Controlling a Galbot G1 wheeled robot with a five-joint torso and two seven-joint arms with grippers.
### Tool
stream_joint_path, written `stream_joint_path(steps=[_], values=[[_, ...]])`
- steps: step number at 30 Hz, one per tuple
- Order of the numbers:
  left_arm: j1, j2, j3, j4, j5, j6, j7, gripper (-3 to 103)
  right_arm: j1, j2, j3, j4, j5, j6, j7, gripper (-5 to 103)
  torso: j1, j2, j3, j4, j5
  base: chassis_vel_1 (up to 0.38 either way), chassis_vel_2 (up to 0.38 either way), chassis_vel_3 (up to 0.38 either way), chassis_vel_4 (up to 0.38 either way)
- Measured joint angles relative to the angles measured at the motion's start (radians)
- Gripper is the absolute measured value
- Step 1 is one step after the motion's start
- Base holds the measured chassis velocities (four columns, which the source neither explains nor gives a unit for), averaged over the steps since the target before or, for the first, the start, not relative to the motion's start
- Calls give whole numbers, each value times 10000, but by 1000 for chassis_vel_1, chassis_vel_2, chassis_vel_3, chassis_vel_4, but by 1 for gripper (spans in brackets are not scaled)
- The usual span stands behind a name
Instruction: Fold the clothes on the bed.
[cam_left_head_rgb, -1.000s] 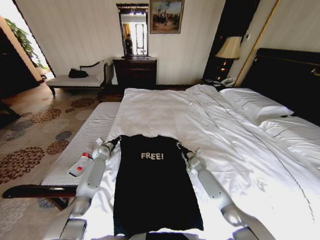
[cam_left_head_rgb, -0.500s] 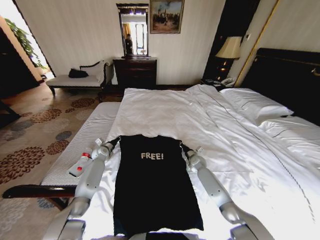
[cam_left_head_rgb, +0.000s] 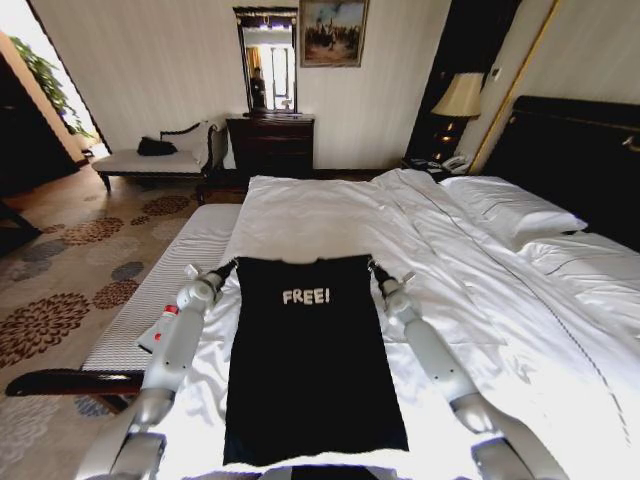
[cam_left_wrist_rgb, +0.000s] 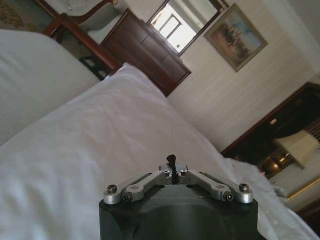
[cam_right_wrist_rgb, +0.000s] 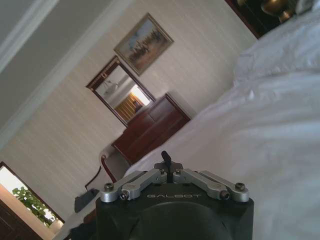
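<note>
On the bed (cam_left_head_rgb: 420, 250), you are stretching the T-shirt (cam_left_head_rgb: 310, 360) flat.
Left end effector (cam_left_head_rgb: 228, 266) and right end effector (cam_left_head_rgb: 375, 268) are each pinching a top corner, keeping it taut for folding.

Black short-sleeved T-shirt (cam_left_head_rgb: 310, 365) is stretched out long and flat, white "FREE!" lettering face up near its far edge, that edge running straight across toward twelve o'clock, hem trailing back at six. It is held up by its top corners over the white rumpled duvet of the big bed (cam_left_head_rgb: 400, 230), white pillows and dark headboard off at two o'clock.
</note>
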Motion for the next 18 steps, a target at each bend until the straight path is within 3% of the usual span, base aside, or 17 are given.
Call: stream_joint_path(steps=[7,11,18], values=[[-1186,373,299,61,-670,-35,-77,0,857,-1000,-559,377,596,304,-35,0,0,0,0,-2,-2,0,0,0,0],[-1499,560,374,22,-911,-35,-141,0,1239,-1214,-788,502,802,387,19,0,1,0,0,1,0,0,0,0,0],[-608,973,289,-960,-1160,-9,-307,0,896,-1388,-846,1320,856,426,305,0,2,1,1,3,-6,0,0,0,0]])
